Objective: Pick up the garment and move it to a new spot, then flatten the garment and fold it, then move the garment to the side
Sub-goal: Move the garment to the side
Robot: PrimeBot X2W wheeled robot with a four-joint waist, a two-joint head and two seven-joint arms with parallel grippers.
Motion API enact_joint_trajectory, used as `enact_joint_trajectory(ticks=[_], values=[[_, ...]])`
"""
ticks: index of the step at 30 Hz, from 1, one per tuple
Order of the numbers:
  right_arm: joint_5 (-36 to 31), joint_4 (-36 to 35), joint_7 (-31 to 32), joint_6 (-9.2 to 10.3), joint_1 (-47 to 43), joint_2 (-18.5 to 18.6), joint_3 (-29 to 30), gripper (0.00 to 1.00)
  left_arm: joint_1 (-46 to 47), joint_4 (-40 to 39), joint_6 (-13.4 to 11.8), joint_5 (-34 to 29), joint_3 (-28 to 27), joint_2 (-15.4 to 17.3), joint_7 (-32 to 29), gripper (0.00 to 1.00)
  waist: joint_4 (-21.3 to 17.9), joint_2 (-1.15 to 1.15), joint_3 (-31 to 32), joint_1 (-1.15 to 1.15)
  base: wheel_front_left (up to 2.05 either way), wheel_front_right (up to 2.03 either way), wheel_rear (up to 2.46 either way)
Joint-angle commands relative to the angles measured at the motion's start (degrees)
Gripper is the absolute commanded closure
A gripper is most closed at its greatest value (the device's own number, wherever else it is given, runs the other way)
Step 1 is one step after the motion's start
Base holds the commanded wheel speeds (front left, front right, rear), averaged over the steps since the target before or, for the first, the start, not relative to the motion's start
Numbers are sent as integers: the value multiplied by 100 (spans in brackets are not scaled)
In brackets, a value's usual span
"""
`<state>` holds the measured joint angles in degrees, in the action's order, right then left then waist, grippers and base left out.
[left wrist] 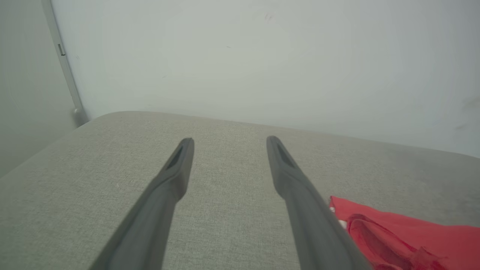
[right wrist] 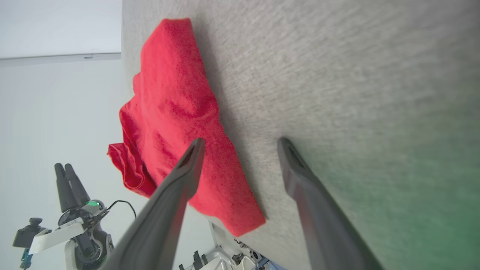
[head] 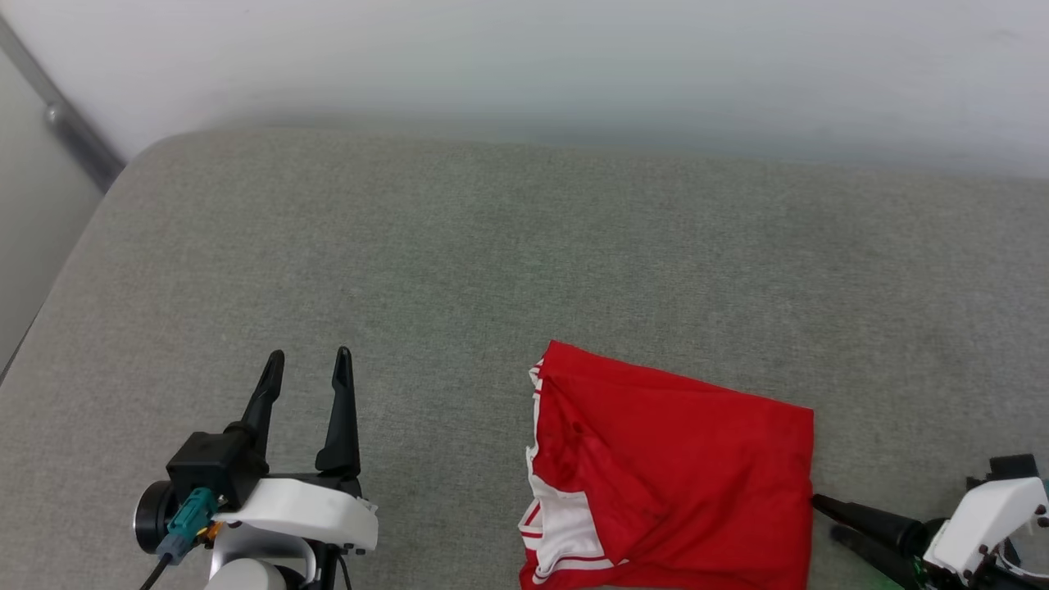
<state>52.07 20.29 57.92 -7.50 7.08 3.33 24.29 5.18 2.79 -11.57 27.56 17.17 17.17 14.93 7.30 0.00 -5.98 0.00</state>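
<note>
the garment (head: pixel 672 475) lies folded into a rough red rectangle on the grey padded surface (head: pixel 492 246), right of centre and close to the near edge in the head view, where the frame cuts off its lower edge. only plain red cloth faces up. a white sleeve part with red stripes peeks out along its left side, and any lettering is hidden. the left gripper (head: pixel 310 354) hovers well apart from the garment on the left, its two dark fingers spread wide with nothing between them. its wrist view shows the left gripper (left wrist: pixel 229 140) over bare fabric and only a corner of the garment (left wrist: pixel 412 232). the right gripper (head: pixel 825 516) sits low at the garment's right edge, partly cut off, fingers parted and empty. in its own view the right gripper (right wrist: pixel 240 140) has one finger overlapping the garment (right wrist: pixel 176 112). whether it touches the cloth cannot be told. a pale wall (head: pixel 574 57) stands behind.
</note>
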Motion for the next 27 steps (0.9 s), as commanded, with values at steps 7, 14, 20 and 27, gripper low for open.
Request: enact_joint_trajectory(ticks=[7, 14, 20, 27], values=[[468, 766, 20, 7, 351, -85, -602, 53, 182, 186, 172, -136, -101, -166, 32, 0, 275, 0, -219, 0, 0, 0, 0], [489, 693, -298, 4, 466, -74, -1109, 100, 199, 299, 298, -241, -215, -263, 33, 0, 250, 0, -137, 0, 0, 0, 0], [-120, -78, -779, 2, 385, 374, -1813, 100, 73, 413, 409, -365, -185, -224, 32, 0, 41, 0, 94, 0, 0, 0, 0], [-1196, -952, -1165, 2, 599, 1284, -3127, 100, 10, 382, 473, -430, -210, -276, 32, 0, -582, 0, 175, 0, 0, 0, 0]])
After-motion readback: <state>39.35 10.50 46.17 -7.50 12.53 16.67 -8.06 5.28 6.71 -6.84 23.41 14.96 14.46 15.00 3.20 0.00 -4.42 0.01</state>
